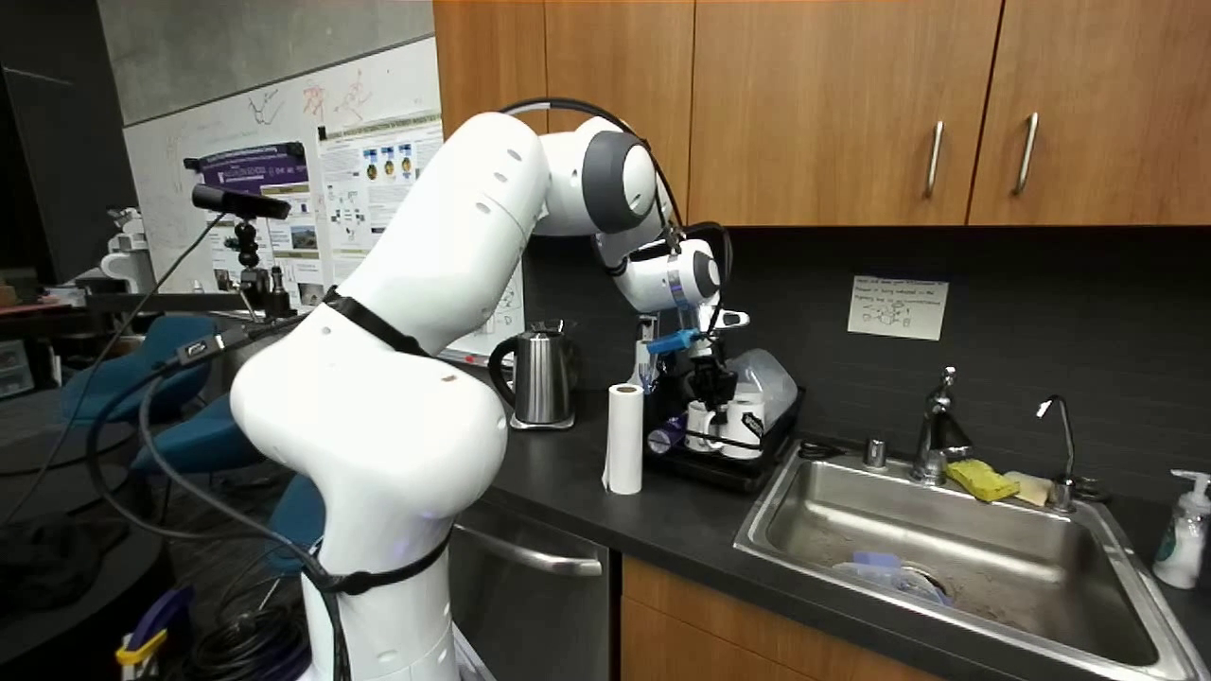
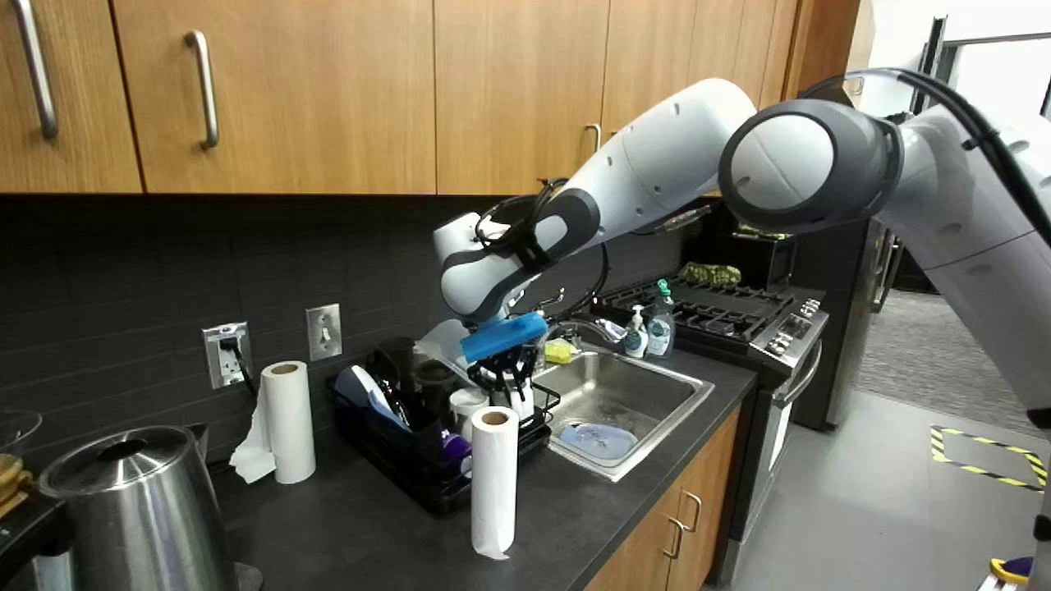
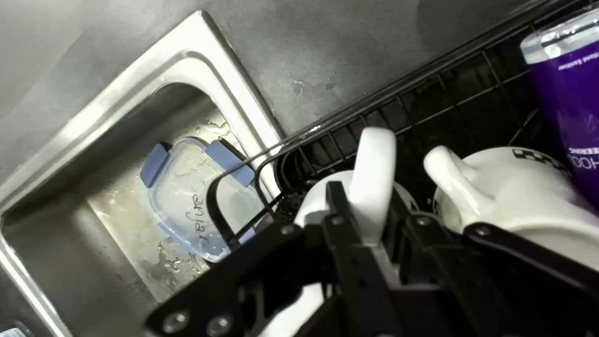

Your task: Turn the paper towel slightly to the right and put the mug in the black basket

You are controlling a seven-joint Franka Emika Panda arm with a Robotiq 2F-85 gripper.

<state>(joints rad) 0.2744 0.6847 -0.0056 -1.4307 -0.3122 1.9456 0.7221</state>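
White mug (image 3: 372, 182) inside black wire basket (image 3: 421, 107), centre of wrist view; gripper (image 3: 366, 194) fingers narrow, pinching its handle. Checker-banded mug (image 3: 505, 187) just beside, right. Sink (image 3: 241, 100) rim near basket's edge, left; countertop (image 3: 346, 51) stretches beyond, upper middle.

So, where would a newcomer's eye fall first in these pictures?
Probably the white robot arm, left of centre in an exterior view, its jaws on either side of the handle of a white mug in the black basket. Next, perhaps, a paper towel roll standing beside that basket. In the wrist view, a purple container stands out at the right edge.
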